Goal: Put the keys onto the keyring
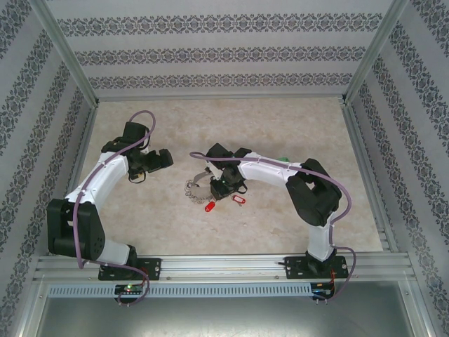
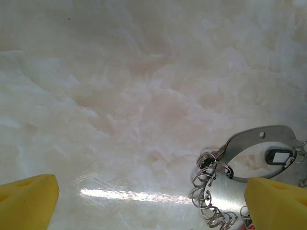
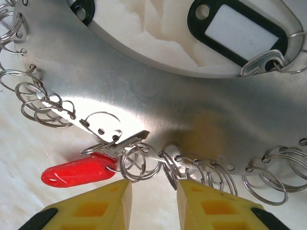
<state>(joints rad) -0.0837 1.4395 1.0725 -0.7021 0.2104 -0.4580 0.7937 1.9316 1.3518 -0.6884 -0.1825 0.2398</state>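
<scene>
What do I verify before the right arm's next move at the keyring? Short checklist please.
1. Left gripper open wide with nothing between its fingers: ok.
2. Right gripper lined up on the keyring fringe: ok, its fingers are at the split rings.
3. Right gripper actually pinching a ring: cannot tell, the fingers stand narrowly apart.
4. First red key fully threaded: cannot tell, its head meets a ring.
5. Second red key on the keyring: not ok, it lies apart on the table.
</scene>
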